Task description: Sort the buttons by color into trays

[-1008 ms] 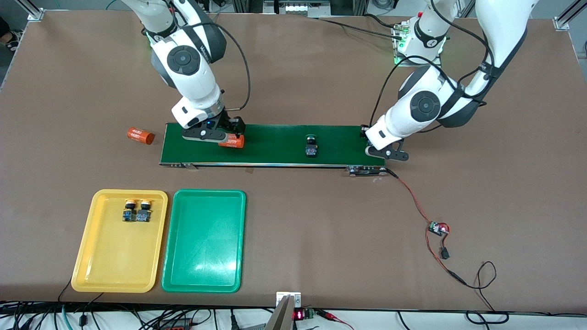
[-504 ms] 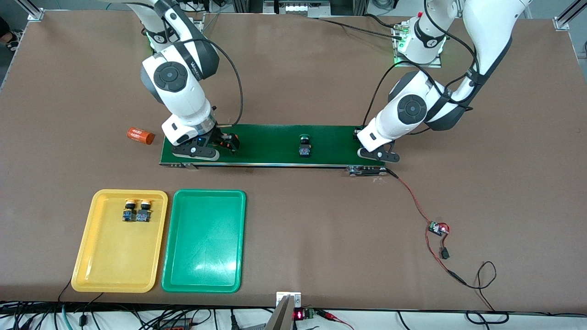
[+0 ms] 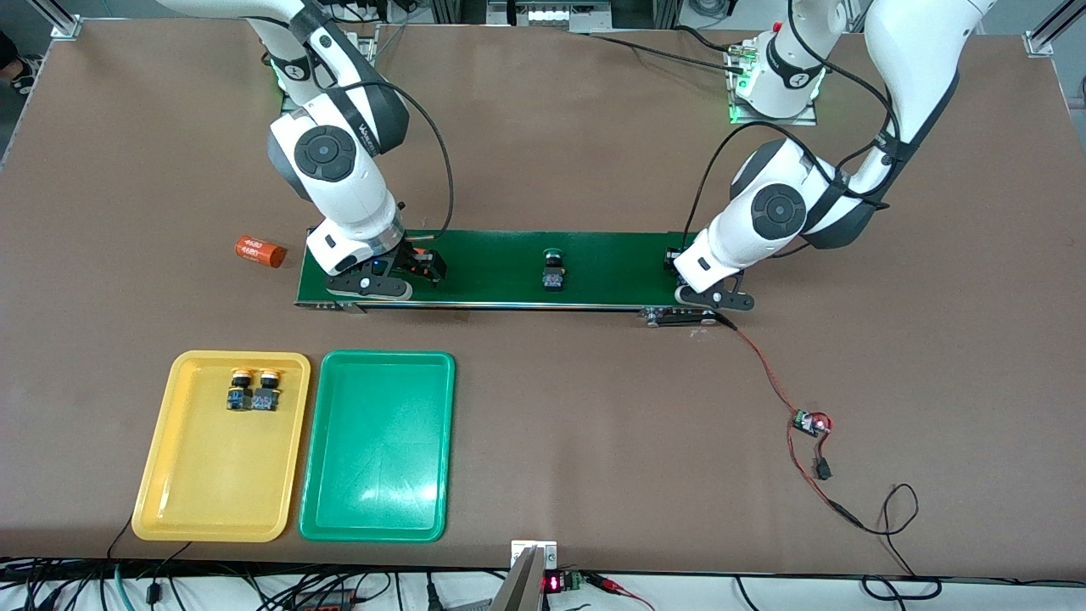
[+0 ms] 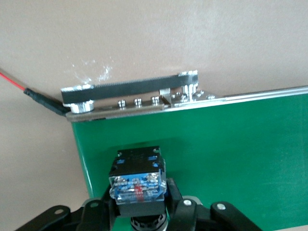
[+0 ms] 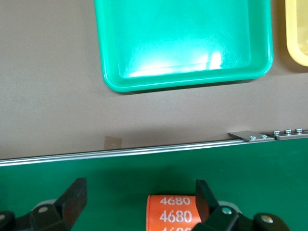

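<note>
Two buttons (image 3: 253, 389) with yellow caps lie side by side in the yellow tray (image 3: 212, 501). The green tray (image 3: 377, 501) beside it holds nothing. A dark button (image 3: 553, 271) with a green cap lies mid-way along the conveyor belt (image 3: 492, 263). My left gripper (image 3: 679, 265) is at the belt's left-arm end. In the left wrist view the left gripper (image 4: 139, 202) is shut on another dark-bodied button (image 4: 137, 180), whose cap is hidden. My right gripper (image 3: 417, 265) is low over the belt's other end. In the right wrist view the right gripper (image 5: 139, 197) stands open.
An orange cylinder (image 5: 171, 211) printed 4680 lies on the belt below the right gripper's open fingers. A second orange cylinder (image 3: 259, 251) lies on the table off the belt's right-arm end. A red wire and small board (image 3: 810, 422) trail from the belt's motor end.
The green-capped button has ridden along the belt toward the right arm's end. The right gripper has shifted nearer the front edge. The left arm has moved only slightly.
</note>
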Tool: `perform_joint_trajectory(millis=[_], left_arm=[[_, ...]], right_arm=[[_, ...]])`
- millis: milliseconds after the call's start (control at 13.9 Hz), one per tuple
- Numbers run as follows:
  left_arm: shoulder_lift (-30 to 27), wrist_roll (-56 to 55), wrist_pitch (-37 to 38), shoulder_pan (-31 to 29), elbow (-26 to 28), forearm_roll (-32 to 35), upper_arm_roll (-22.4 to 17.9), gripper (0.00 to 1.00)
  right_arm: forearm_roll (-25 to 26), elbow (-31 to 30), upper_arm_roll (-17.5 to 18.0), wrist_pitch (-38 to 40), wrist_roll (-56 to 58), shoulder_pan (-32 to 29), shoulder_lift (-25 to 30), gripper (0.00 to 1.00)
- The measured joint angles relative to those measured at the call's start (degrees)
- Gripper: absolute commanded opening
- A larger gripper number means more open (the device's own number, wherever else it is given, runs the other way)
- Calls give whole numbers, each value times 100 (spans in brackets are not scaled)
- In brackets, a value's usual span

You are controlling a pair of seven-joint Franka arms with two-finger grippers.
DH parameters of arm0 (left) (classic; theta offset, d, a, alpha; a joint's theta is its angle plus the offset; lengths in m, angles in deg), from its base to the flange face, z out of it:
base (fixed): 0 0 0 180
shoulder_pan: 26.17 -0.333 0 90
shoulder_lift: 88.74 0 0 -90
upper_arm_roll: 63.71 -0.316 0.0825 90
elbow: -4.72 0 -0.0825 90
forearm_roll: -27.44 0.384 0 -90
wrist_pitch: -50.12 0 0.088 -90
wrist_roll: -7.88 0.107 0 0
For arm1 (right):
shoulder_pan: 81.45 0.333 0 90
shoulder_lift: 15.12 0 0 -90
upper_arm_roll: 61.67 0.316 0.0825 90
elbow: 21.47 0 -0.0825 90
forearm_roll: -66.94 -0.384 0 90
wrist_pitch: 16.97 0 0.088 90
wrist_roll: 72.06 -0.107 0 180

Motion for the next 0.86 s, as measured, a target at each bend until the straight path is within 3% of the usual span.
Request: perform_joint_trajectory(millis=[504, 864], left_arm=[[-55, -6, 289, 194, -346, 12, 11, 100], [-1275, -11, 1157, 199, -743, 13, -8, 100]], right_arm=[[0, 26, 4, 3, 0, 63, -109, 100], [35, 64, 2, 48, 0, 61, -338, 100]])
